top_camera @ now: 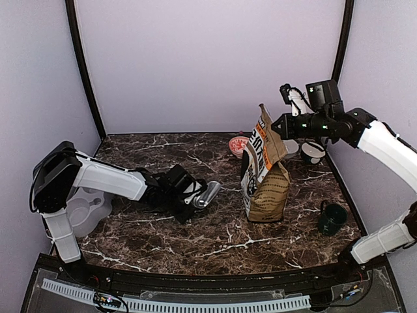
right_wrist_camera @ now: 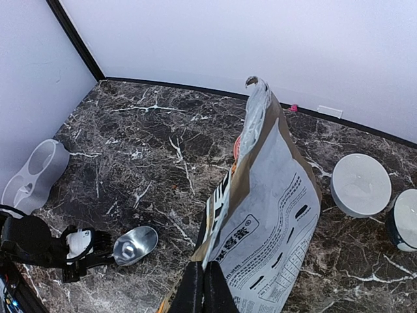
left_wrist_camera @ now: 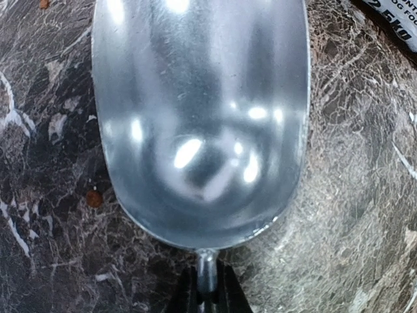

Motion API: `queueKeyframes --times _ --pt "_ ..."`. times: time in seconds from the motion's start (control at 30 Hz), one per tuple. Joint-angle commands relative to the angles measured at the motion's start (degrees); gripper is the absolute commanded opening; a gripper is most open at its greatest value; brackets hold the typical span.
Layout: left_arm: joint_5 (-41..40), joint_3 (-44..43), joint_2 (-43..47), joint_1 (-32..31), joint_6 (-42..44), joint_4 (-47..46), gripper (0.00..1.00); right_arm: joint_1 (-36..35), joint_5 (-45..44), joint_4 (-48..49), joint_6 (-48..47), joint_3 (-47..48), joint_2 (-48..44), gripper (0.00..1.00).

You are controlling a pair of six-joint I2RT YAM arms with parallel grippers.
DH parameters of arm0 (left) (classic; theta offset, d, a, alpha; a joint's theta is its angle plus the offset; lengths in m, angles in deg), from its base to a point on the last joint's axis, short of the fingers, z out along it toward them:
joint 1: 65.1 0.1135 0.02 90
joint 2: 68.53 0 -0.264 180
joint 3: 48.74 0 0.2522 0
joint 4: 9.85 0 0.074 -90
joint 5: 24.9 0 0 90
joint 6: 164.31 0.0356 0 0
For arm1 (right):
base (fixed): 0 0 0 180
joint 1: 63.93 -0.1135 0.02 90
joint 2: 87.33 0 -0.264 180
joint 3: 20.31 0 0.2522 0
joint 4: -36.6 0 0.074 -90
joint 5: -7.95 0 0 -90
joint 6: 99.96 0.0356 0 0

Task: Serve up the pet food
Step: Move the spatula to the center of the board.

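My left gripper is shut on the thin handle of an empty metal scoop, which is low over the marble table at centre left. One reddish-brown pellet of pet food lies on the marble beside the scoop's left rim; no heap of it shows. The brown-and-orange dog-food bag stands right of the scoop. My right gripper is shut on the bag's upper edge. The bag's inside is hidden.
A grey double bowl sits at the table's left edge under my left arm. A pink bowl is behind the bag. A white bowl and a dark-rimmed bowl stand at the back right. A dark green mug stands front right.
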Motion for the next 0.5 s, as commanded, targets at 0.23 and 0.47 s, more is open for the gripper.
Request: queueKeyframes --times 0.23,0.47 --pt "-5.42 -1.88 2.86 3.94 -4.42 3.52 0.0 -0.02 2.96 4.48 -1.32 0.6 0.06 0.0" --pt "-8.37 -2.12 5.01 11.13 -8.13 6.76 0.0 -0.07 6.32 6.18 -0.86 0.98 0.42 0.0"
